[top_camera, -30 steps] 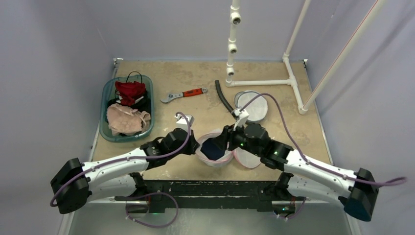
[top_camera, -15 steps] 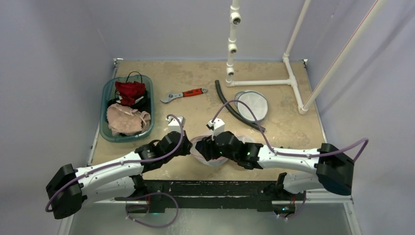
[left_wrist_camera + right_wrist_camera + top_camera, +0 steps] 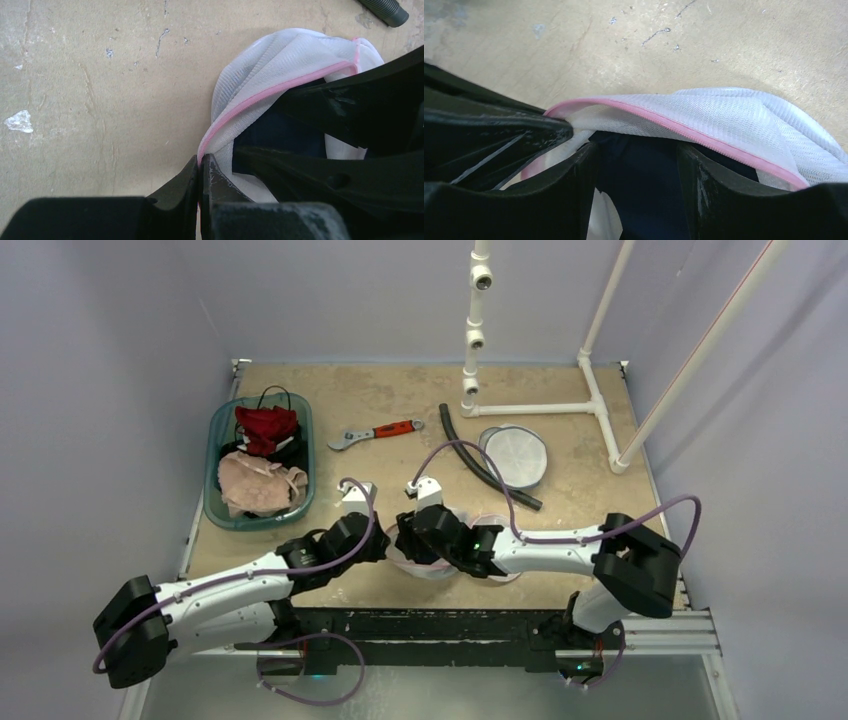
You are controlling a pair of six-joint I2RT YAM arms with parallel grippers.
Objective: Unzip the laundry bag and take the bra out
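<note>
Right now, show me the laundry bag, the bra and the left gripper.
laundry bag [image 3: 280,57]: left wrist view, white mesh above the pink zipper.
bra [image 3: 644,175]: right wrist view, dark fabric inside the opening.
left gripper [image 3: 201,165]: left wrist view, tips shut on the bag's pink edge.

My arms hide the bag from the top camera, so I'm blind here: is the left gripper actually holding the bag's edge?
Observer: Yes. The left wrist view shows the left gripper shut on the pink zipper edge of the laundry bag.
Operator: Is the bag open?
Observer: Yes. The right wrist view shows its mouth gaping, a dark blue bra inside.
Operator: Has the right gripper got it?
Observer: No. The right gripper is open, its fingers in the mouth, the bra between them.
</note>
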